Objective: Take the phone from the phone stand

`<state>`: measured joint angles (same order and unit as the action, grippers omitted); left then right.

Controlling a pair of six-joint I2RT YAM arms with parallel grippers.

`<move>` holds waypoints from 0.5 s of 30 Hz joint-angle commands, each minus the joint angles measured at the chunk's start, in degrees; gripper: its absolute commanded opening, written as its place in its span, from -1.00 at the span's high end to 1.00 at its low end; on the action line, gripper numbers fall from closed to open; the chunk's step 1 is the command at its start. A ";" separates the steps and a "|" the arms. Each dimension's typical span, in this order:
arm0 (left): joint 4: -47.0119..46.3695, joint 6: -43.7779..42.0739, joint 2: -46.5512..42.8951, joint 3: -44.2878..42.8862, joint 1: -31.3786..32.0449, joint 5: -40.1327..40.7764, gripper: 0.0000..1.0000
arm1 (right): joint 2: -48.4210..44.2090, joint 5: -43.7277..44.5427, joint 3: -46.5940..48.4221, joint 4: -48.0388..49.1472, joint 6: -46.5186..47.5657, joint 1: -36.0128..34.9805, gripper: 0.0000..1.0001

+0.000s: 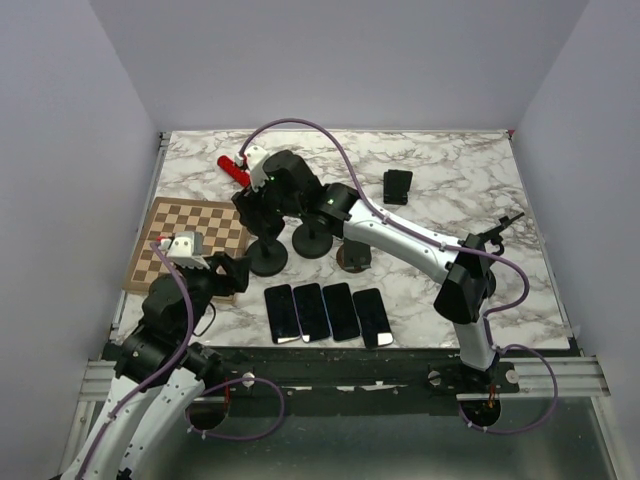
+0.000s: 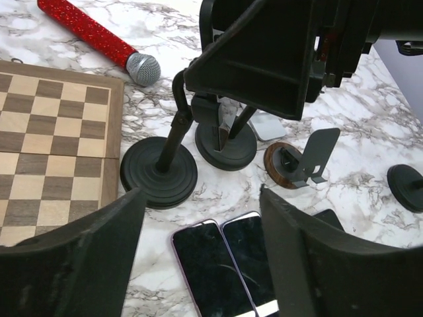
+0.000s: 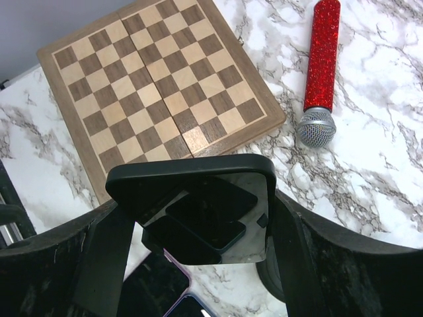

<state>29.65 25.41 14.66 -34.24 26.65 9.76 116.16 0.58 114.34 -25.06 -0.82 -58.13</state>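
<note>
Sitting between the right jaws, the phone (image 3: 198, 188) nearly spans them.

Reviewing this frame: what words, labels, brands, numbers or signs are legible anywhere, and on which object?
No text can be read in any view.
chessboard: plain squares, no letters or numbers along the border.
red microphone: no brand visible.
phone on the stand: dark screen, only reflections.
flat phones: dark screens, nothing legible.
</note>
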 commanded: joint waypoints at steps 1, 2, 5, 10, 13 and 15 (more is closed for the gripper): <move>-3.70 1.45 2.79 0.97 0.11 -4.21 -0.48 | -0.05 0.57 1.54 -0.93 -5.29 -0.23 0.95; -4.06 2.24 3.59 1.06 0.13 -4.38 -0.48 | -0.07 0.12 1.72 -1.18 -5.95 -0.23 0.98; -6.73 3.40 7.44 0.79 -0.17 -6.94 -0.48 | 0.62 -0.14 3.20 -2.67 -8.39 0.09 0.99; -7.86 3.46 17.60 -4.30 -4.24 -9.66 -0.47 | 2.82 -3.30 6.50 -6.30 -11.65 1.62 0.99; -10.29 3.02 22.14 -5.66 -10.98 -19.19 -0.49 | 2.88 -6.59 6.85 -6.89 -13.34 2.91 0.99; -12.73 3.05 23.49 -5.51 -13.31 -22.68 -0.49 | 2.86 -8.16 7.20 -7.15 -14.08 3.45 0.99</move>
<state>22.35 27.99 35.33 -38.00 18.61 -2.22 117.89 -1.32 119.09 -30.09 -9.41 -55.88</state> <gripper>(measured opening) 0.744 0.823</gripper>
